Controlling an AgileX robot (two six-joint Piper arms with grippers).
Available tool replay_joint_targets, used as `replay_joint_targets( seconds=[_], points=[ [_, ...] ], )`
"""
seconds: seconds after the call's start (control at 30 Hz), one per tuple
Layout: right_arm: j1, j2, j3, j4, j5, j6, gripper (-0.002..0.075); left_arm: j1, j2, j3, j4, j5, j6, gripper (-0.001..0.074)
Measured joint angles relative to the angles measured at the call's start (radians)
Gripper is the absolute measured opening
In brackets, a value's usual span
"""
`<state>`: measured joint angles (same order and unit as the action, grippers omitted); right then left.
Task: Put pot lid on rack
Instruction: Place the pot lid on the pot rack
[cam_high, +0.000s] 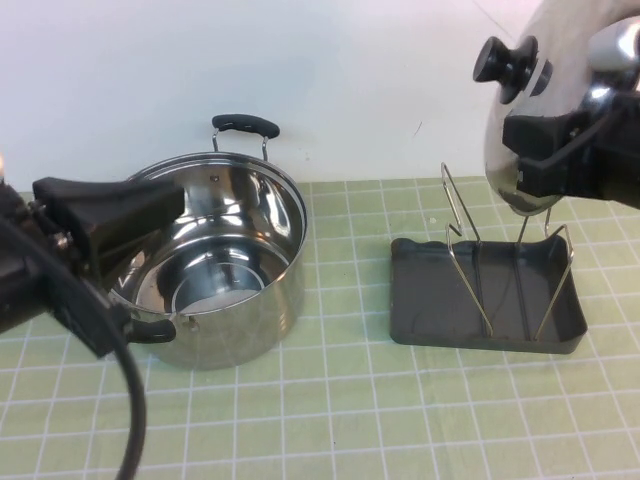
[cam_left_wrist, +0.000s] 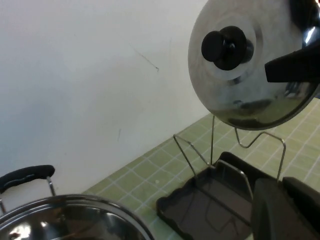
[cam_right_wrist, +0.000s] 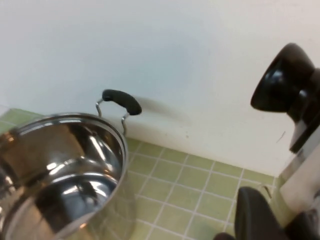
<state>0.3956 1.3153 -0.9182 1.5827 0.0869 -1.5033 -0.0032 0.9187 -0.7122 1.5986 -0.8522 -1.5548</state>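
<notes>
The pot lid (cam_high: 565, 75), shiny steel with a black knob (cam_high: 505, 62), hangs tilted on edge in the air at the right, its lower rim just above the wire loops (cam_high: 462, 240) of the rack (cam_high: 430, 295). My right gripper (cam_high: 540, 150) is shut on the lid's rim. The lid (cam_left_wrist: 250, 92) and rack (cam_left_wrist: 200, 205) also show in the left wrist view, and the knob (cam_right_wrist: 285, 80) in the right wrist view. My left gripper (cam_high: 150, 205) is shut and empty, held over the pot's near left side.
The deep steel pot (cam_high: 220, 270) with black handles stands open at the left of the green gridded mat (cam_high: 340, 400). A white wall (cam_high: 350, 80) runs close behind the pot and rack.
</notes>
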Motion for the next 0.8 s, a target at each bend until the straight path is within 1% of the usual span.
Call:
replay_joint_targets(
  seconds=[0.13,0.3,0.57,0.8],
  points=[
    [0.000,0.019,0.000,-0.061,0.006,-0.002,0.0178,-0.040,-0.094,0.000,0.094,0.118,-0.074,0.0002],
    [0.000,0.073,0.000,-0.106,0.008,-0.004,0.0177,-0.046,-0.253,0.000,0.119,0.227,-0.121,0.0002],
    [0.000,0.183,0.000,-0.128,0.025,-0.004,0.0177,-0.046,-0.448,0.000,0.161,0.242,-0.100,0.0002],
    [0.000,0.249,0.000,-0.142,0.036,-0.014,0.0177,-0.046,-0.504,0.028,0.169,0.260,-0.091,0.0002]
  ],
)
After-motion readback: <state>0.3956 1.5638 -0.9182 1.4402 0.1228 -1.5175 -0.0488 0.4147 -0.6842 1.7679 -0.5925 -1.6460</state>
